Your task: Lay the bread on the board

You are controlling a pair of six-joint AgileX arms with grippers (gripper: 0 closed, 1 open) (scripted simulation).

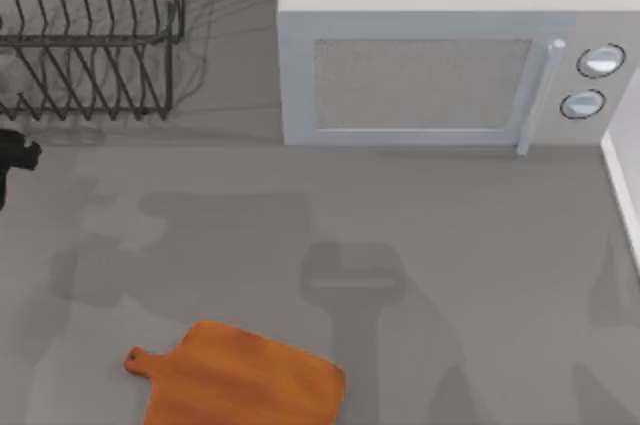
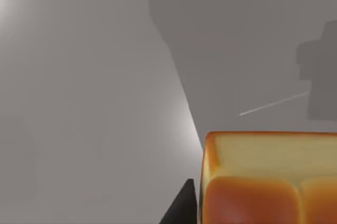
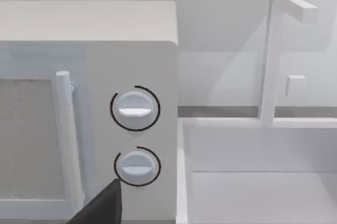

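The bread (image 2: 263,182), a golden-orange loaf with a browner crust, sits very close in the left wrist view. One dark finger (image 2: 181,208) of my left gripper presses against its side, so the gripper is shut on the loaf. A black part of my left arm (image 1: 14,157) shows at the far left edge of the table. The board (image 1: 240,377), flat and orange-brown with a short knobbed handle pointing left, lies at the front of the table, left of centre, with nothing on it. My right gripper (image 3: 100,208) is parked facing the microwave's knobs.
A white microwave (image 1: 430,65) stands at the back right, its door closed. A black wire dish rack (image 1: 90,35) stands at the back left. A white sink basin (image 3: 253,182) with a tap lies to the right of the microwave.
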